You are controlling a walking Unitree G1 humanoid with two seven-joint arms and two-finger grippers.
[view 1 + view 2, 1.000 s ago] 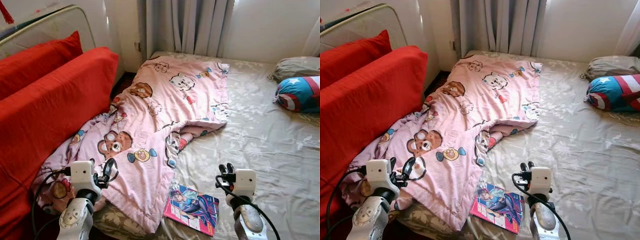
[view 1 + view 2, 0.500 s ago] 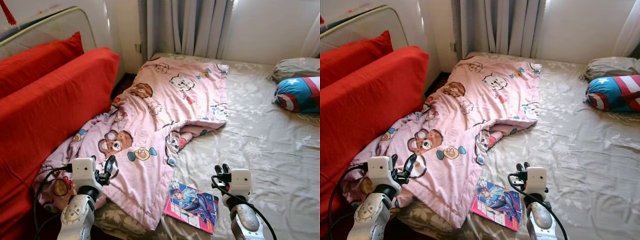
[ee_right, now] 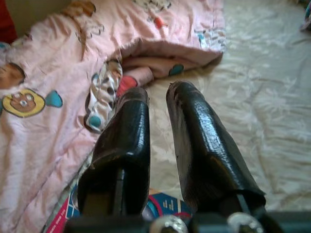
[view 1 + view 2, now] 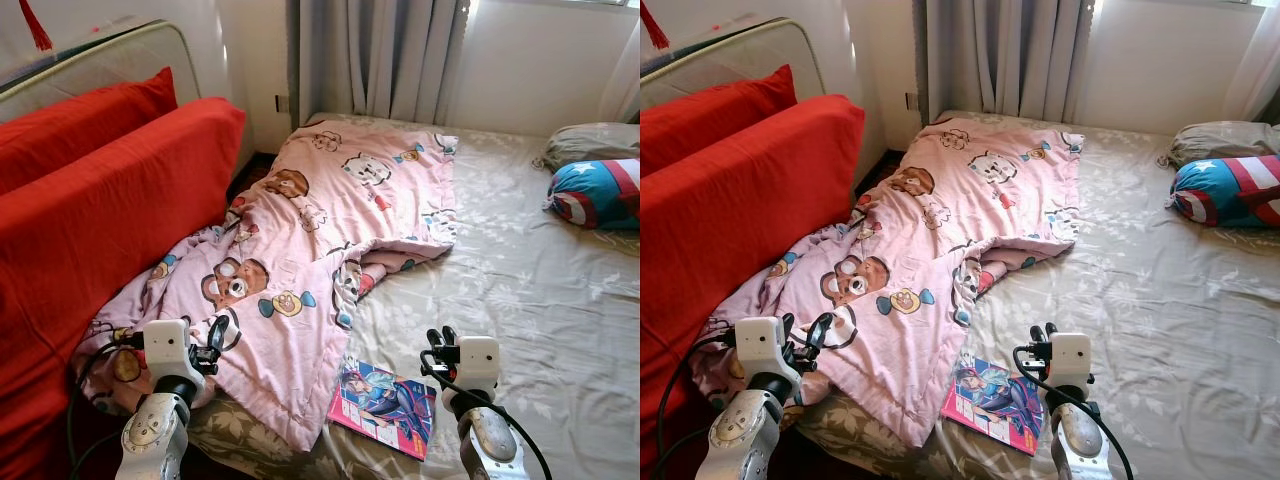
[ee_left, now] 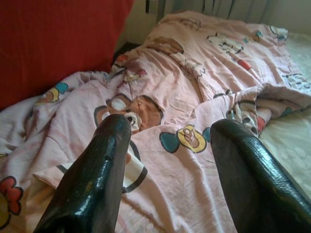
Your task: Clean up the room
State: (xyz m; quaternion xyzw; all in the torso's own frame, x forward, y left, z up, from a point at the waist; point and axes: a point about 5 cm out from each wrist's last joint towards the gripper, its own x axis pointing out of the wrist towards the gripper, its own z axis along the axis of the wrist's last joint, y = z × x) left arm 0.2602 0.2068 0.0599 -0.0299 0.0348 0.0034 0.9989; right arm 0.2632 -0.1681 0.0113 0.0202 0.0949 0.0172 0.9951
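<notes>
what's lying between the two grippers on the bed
In the left eye view, the pink blanket's lower corner and a comic book on the sheet lie between the left gripper and right gripper.

Grey curtains [image 4: 400, 55] hang at twelve o'clock against a pale wall [image 4: 530, 65]. At nine o'clock stands a red sofa [image 4: 90, 210], its cushion [image 4: 70, 115] leaning on a curved headboard [image 4: 100, 55], with a wall socket [image 4: 281, 103] just beyond.
</notes>
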